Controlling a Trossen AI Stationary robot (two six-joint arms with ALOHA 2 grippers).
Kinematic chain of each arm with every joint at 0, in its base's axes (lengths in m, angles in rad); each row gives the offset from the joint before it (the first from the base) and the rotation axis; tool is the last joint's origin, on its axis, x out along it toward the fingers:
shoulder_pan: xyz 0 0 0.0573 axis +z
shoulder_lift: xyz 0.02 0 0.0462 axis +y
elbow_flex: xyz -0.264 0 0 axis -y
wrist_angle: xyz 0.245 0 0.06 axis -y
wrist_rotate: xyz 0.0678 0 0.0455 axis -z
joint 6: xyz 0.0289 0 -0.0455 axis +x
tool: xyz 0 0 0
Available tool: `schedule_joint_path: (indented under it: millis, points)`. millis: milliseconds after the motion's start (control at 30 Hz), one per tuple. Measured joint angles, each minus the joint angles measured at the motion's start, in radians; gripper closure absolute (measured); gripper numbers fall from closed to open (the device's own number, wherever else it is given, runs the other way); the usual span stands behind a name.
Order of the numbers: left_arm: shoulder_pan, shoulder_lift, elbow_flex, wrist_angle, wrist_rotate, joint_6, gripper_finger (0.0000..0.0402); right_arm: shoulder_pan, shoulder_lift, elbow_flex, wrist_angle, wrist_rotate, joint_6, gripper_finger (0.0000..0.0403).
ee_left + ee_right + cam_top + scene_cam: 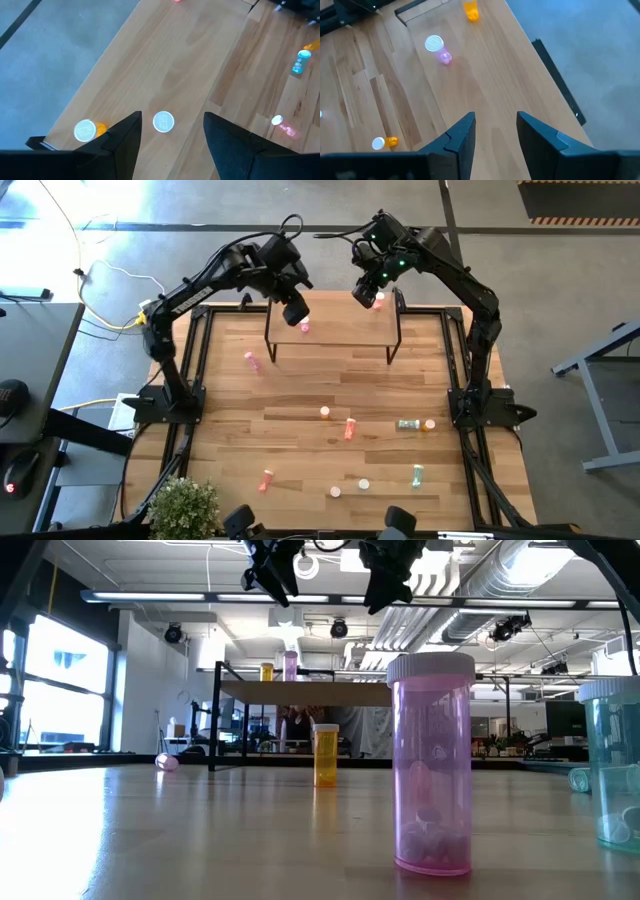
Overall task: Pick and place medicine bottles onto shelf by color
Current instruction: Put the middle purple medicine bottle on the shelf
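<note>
The chief risk is at the shelf (340, 330), which stands at the 12 o'clock end of the table (300, 395). The left gripper (296, 312) hovers over the shelf's 9 o'clock end, its fingers half open and empty. A pink bottle (163, 121) stands upright directly beneath the gap. A careless sideways swing or dip could clip its cap and topple it into the orange bottle (86, 130), which stands close beside it near the shelf's edge. Either could then roll off.

The right gripper (370, 292) hangs over the 3 o'clock end, fingers parted on nothing. With both wrists bent down over one small board, the arms could also brush each other.

Most remaining bottles (349, 428) lie scattered toward 6 o'clock, some on their sides and likely to roll under a poor pinch.
</note>
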Motion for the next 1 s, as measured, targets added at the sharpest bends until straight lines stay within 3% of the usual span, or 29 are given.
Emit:
schedule_joint_path:
  millis: [267, 433, 533, 700, 833, 1000]
  points:
    - [-0.006, -0.225, -0.403, 0.312, 0.018, -0.058, 0.0206, 0.038, 0.0, 0.0, 0.069, -0.002, -0.035, 0.0265]
    - [-0.006, -0.348, -0.58, 0.445, 0.012, -0.077, 0.0206, 0.05, 0.0, 0.0, 0.118, 0.014, -0.094, 0.0242]
    - [-0.005, -0.413, -0.644, 0.495, 0.002, -0.075, 0.0206, 0.063, 0.0, 0.0, 0.16, 0.05, -0.167, 0.0233]
    - [0.019, -0.513, -0.734, 0.563, -0.008, -0.075, 0.0206, 0.079, 0.006, 0.0, 0.181, 0.076, -0.122, 0.0211]
    - [0.051, -0.573, -0.772, 0.594, -0.008, -0.074, 0.0206, 0.078, 0.008, -0.018, 0.173, 0.039, -0.076, 0.0182]
    - [0.092, -0.611, -0.774, 0.599, -0.009, -0.046, 0.0206, 0.095, 0.009, -0.084, 0.24, -0.025, -0.144, 0.0169]
